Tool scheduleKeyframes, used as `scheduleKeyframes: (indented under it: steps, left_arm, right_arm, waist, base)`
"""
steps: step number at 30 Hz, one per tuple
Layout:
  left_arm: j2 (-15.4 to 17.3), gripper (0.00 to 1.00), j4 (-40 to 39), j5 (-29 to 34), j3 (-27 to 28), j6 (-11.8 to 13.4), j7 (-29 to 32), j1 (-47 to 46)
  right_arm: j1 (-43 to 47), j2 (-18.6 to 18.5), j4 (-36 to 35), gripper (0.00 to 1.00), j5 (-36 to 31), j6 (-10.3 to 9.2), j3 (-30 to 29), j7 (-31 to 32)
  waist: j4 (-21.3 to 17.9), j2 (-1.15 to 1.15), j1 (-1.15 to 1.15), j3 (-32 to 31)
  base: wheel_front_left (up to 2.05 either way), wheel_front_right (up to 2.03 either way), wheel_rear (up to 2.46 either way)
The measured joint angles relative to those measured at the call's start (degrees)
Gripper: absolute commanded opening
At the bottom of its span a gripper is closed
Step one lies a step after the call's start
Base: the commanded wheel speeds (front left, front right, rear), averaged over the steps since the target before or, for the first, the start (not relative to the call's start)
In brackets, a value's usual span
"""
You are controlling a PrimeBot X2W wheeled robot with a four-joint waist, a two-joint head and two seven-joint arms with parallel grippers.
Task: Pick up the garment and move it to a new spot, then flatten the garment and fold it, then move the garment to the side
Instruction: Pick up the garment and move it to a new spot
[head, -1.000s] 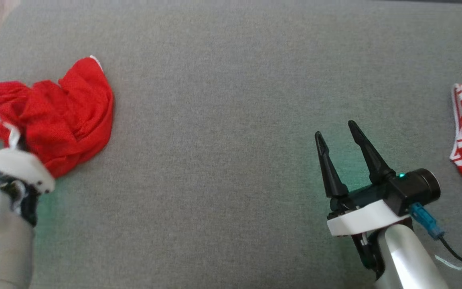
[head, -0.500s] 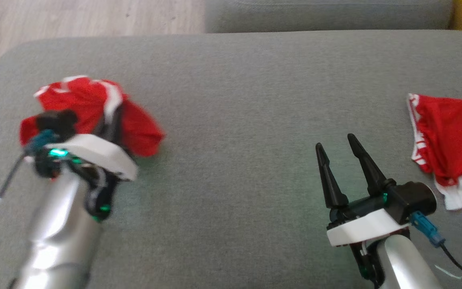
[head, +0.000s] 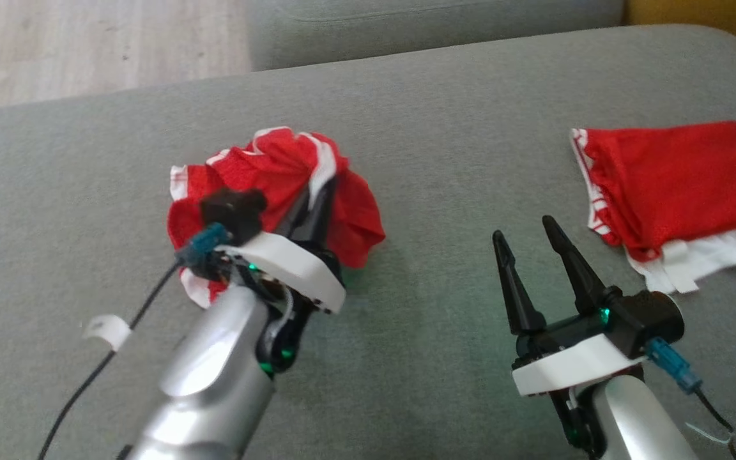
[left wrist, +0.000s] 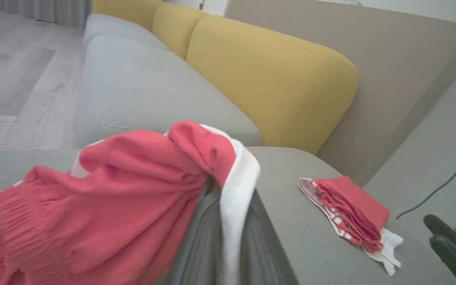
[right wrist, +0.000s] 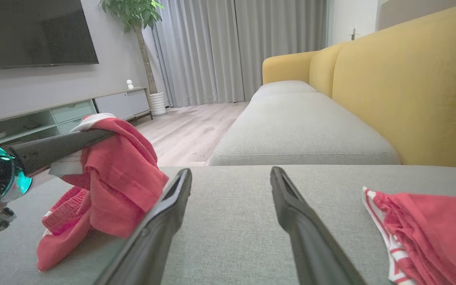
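The garment (head: 272,166) is a crumpled red mesh piece with white trim, bunched and hanging just above the grey sofa cushion (head: 444,121). My left gripper (head: 319,191) is shut on the garment's upper folds near a white band. In the left wrist view the garment (left wrist: 125,190) drapes over the dark fingers (left wrist: 200,237) and hides their tips. The right wrist view shows the garment (right wrist: 117,178) hanging from the left gripper's finger (right wrist: 61,148). My right gripper (head: 524,230) stands open and empty to the right, jaws apart (right wrist: 231,172).
A second red garment (head: 674,172), folded with white edges, lies at the cushion's right end (left wrist: 350,206) (right wrist: 430,225). Yellow backrests (left wrist: 271,79) rise behind the sofa. Wooden floor (head: 87,45) lies beyond the far edge. A TV cabinet (right wrist: 73,111) stands across the room.
The head camera has shifted. My left gripper has carried the garment off the cushion's left end towards the middle, closer to the right gripper. The right gripper has stayed open and moved a little.
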Motion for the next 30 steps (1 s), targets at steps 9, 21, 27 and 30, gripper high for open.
scheduleKeyframes:
  steps: [9,21,27,30]
  left_arm:
    - [-0.4,1.0,-3.9,-5.1,-12.8,3.6,-4.1,-0.1]
    - [1.5,1.0,-0.7,-5.4,-12.4,6.7,-10.7,0.2]
    - [9.5,1.0,-3.4,-3.3,-5.8,8.1,-12.2,8.0]
    - [11.0,1.0,-6.9,-1.3,-1.6,8.6,-12.2,14.3]
  right_arm:
    - [0.0,0.0,0.2,1.0,0.5,0.0,0.1,0.0]
    - [1.3,0.0,0.3,1.0,0.4,0.0,-2.4,-0.1]
    - [3.1,0.0,1.0,1.0,0.2,0.0,-3.2,-0.1]
    - [3.9,0.0,1.2,1.0,0.2,0.0,-3.3,-0.1]
  waist:
    - [-3.2,0.0,0.0,-0.7]
    - [1.0,0.0,0.0,-1.6]
    - [4.4,0.0,0.0,-3.6]
    - [5.3,0.0,0.0,-4.6]
  base:
    - [0.0,0.0,0.0]
    - [0.0,0.0,0.0]
    - [0.0,0.0,0.0]
    - [0.0,0.0,0.0]
